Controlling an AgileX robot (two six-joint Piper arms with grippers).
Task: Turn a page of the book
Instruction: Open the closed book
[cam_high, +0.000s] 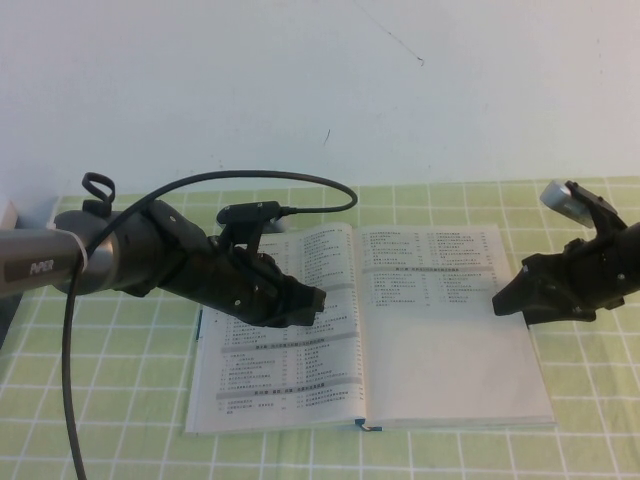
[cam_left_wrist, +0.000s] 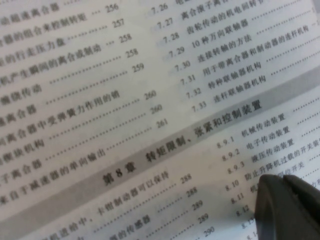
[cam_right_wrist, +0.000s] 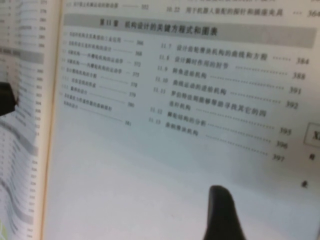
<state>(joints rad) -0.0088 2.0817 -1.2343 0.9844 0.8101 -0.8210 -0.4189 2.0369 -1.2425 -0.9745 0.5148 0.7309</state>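
Observation:
The book (cam_high: 440, 340) lies open on the green checked cloth, white pages printed with lines of black text, a dark-blue cover edge at the front of the spine. My left gripper (cam_high: 316, 300) is shut and sits low over the left page near the spine; in the left wrist view its fingers (cam_left_wrist: 287, 205) are pressed together right at the printed page (cam_left_wrist: 125, 100). My right gripper (cam_high: 507, 292) hovers at the outer edge of the right page and looks open and empty. The right wrist view shows only one finger (cam_right_wrist: 220, 215) over the blank lower part of the right page (cam_right_wrist: 150, 165).
The green checked cloth (cam_high: 590, 420) covers the table around the book. A black cable (cam_high: 70, 330) loops from the left arm over the book's far left corner. A white wall stands behind. The left gripper's tip (cam_right_wrist: 5, 100) shows dark at the edge of the right wrist view.

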